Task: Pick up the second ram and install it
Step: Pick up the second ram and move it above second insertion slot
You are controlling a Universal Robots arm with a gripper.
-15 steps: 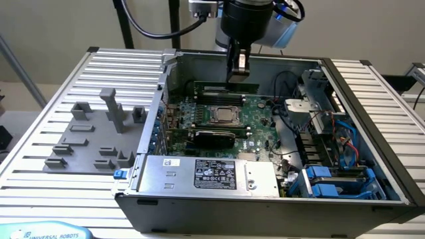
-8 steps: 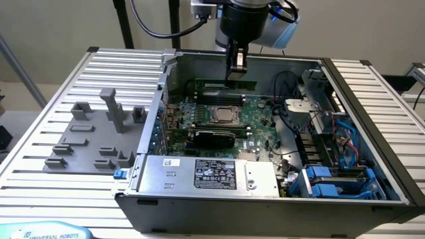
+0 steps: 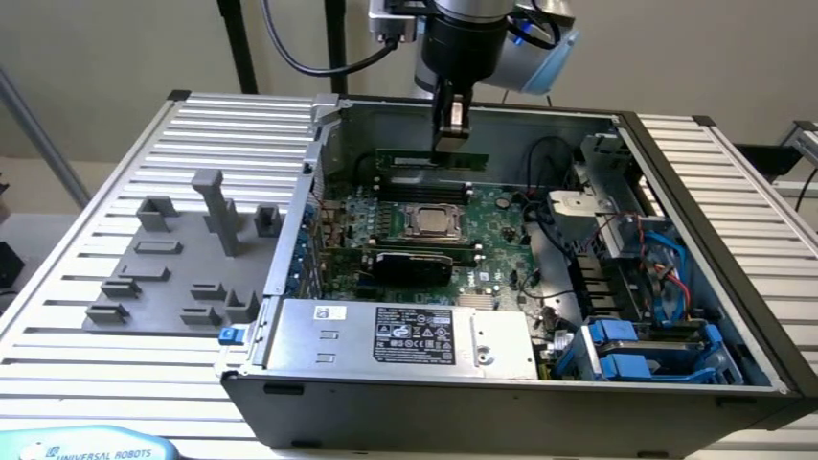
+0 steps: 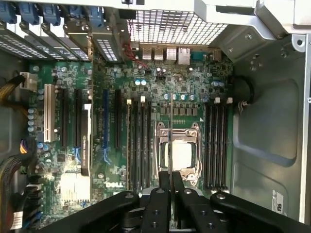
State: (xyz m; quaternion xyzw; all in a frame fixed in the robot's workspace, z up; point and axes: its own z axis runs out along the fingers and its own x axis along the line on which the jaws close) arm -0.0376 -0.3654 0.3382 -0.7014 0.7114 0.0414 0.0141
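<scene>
Gripper (image 3: 450,142) inside the open computer case (image 3: 511,402), jaws clenched on the second ram (image 3: 412,155). The stick hangs edge-down over the motherboard (image 3: 492,225), above the silver processor (image 3: 432,221) and clear of the board.

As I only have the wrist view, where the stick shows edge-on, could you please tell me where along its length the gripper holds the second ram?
Observer: The gripper clamps the second ram on its top edge, slightly toward the exterior view's right of its middle.
Operator: Thank you; where does it hang in the case?
Observer: Above the processor, between the two banks of memory slots, away from the case's far wall.
Operator: And the fixture?
Observer: The grey fixture sits outside the case, on the exterior view's left.
</scene>
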